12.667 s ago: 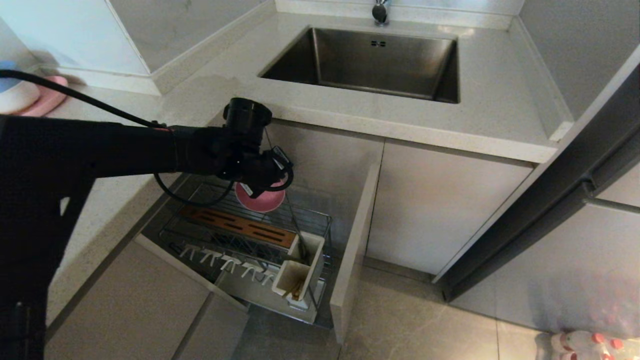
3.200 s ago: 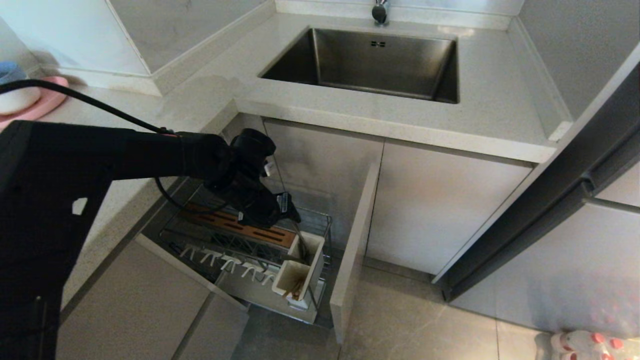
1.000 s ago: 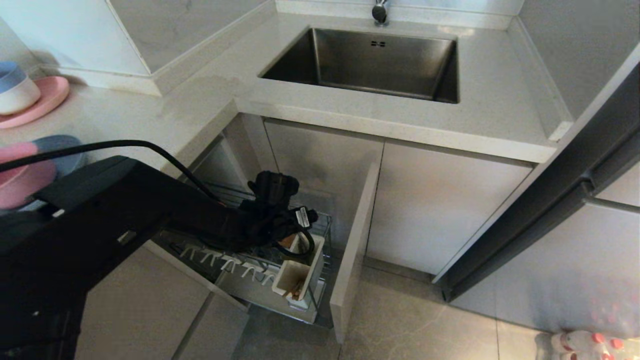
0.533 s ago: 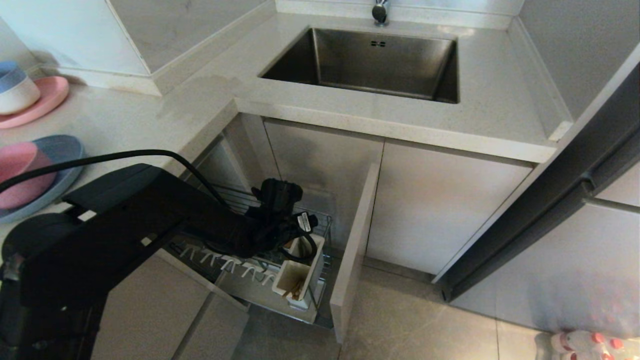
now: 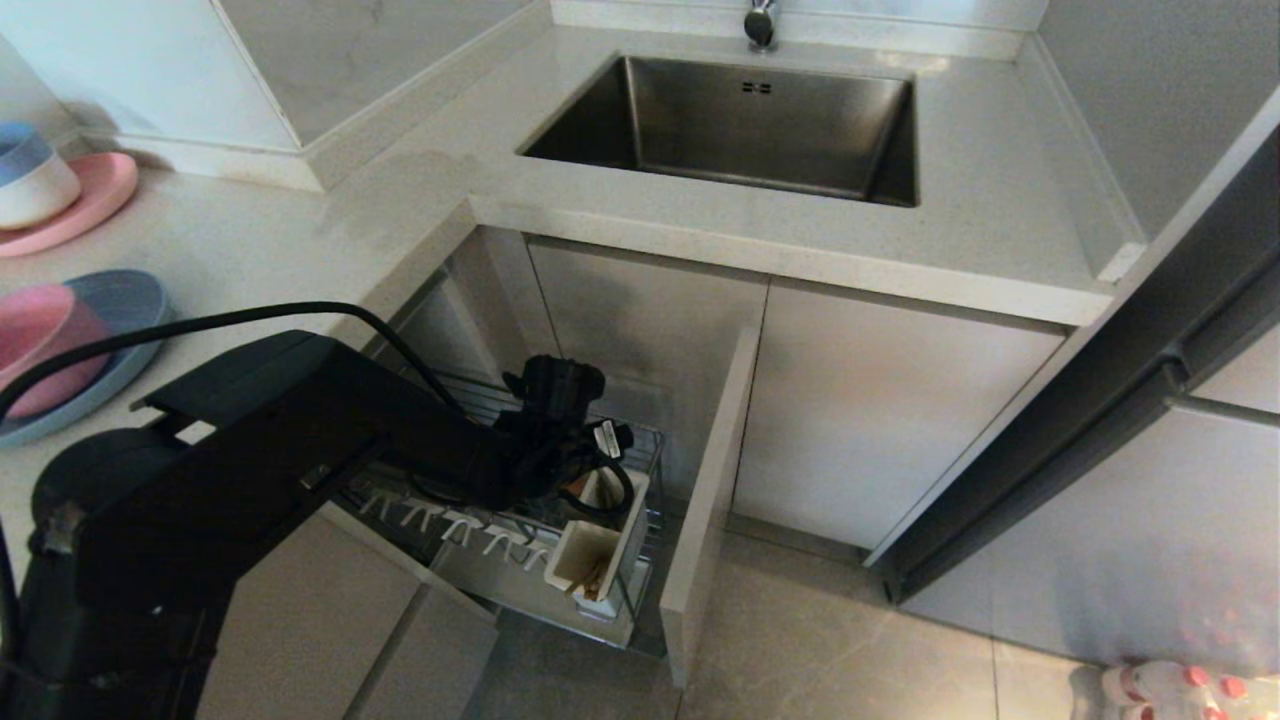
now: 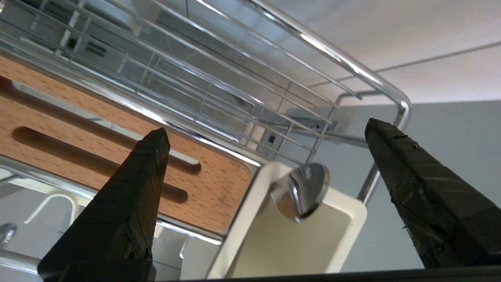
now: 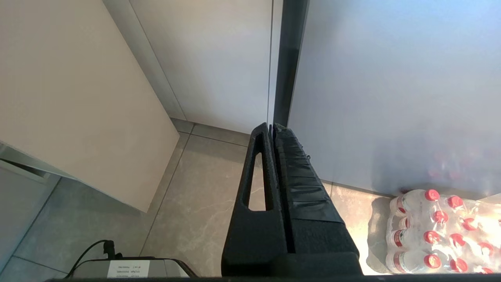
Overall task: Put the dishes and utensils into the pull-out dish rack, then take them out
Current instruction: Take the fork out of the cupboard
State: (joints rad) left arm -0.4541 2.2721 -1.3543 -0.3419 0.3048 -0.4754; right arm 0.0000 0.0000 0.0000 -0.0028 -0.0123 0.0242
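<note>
A pale stone counter with a steel sink runs above the chrome wire pull-out dish rack. My left gripper hangs spread wide and empty over the white utensil box, where only the slim silver spoon's bowl shows. My arm hides most of the rack. The light-wood chopsticks peek from the nearer box compartment. The pink bowl sits on the blue plate, both cut off at the counter's left. My right gripper is clenched near the floor.

Pink bowl sits in blue plate on the counter; silver spoon stands in the rack's white box.
</note>
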